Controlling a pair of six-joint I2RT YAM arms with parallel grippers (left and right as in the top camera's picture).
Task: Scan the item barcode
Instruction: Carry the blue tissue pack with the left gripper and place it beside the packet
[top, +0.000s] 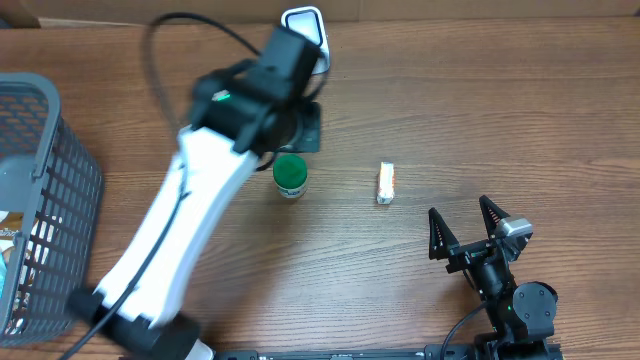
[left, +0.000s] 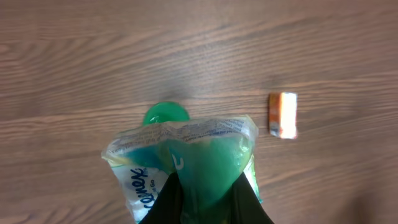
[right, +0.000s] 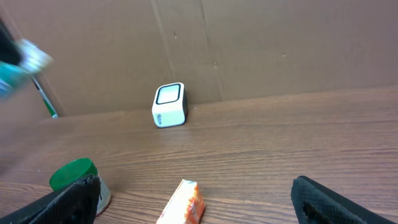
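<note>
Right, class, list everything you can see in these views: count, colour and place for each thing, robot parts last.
scanner: one, white, far edge of table
jar: one, green lid, table centre
small packet: one, orange and white, right of jar
tissue pack: one, green and clear, in left gripper
basket: one, grey, table's left end
table: one, brown wood
left gripper: black, shut on tissue pack
right gripper: black, open, empty

A crumpled green Kleenex pack (left: 186, 163) hangs pinched aloft, while the white scanner (right: 169, 104) stands upright at the table's (top: 560, 120) far edge.
</note>
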